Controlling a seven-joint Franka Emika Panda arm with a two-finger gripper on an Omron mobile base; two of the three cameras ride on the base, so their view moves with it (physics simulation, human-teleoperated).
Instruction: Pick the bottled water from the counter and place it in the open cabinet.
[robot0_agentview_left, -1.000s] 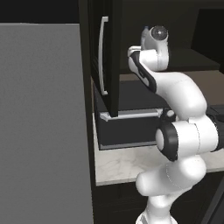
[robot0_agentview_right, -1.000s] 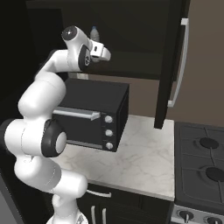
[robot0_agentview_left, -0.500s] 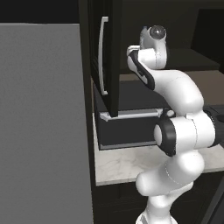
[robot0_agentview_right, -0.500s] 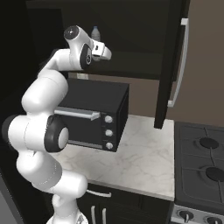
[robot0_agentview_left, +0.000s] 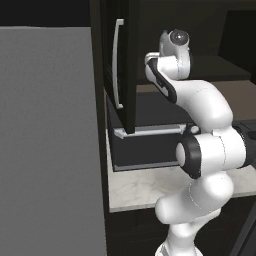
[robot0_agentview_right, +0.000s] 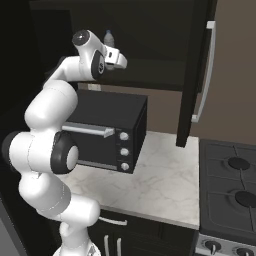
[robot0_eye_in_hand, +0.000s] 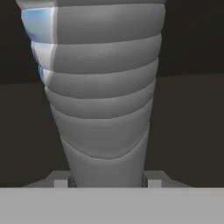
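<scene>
The arm reaches up into the open cabinet (robot0_agentview_right: 150, 45), and the hand (robot0_agentview_right: 120, 59) sits a little deeper over the dark shelf than it did a second ago, when it hung closer to the cabinet's front edge; half a second ago it was already partway in. In the right base view the bottled water (robot0_agentview_right: 108, 39) stands upright, its pale cap showing just above the wrist, inside the cabinet and above the black microwave (robot0_agentview_right: 107, 132). In the hand view the ribbed clear body of the bottle (robot0_eye_in_hand: 98, 100) rises right between the two small finger tips at the bottom, which press against its sides, so the hand is pinching the bottle; whether its base touches the shelf cannot be told. The left base view shows the cabinet door (robot0_agentview_left: 120, 65) with its long silver bar handle swung open beside the arm, and the grey refrigerator (robot0_agentview_left: 47, 140) to the left. The marble worktop (robot0_agentview_right: 165, 180) under the microwave and the stove (robot0_agentview_right: 230, 190) lie as they did in the earlier pictures, and the base has not driven.
</scene>
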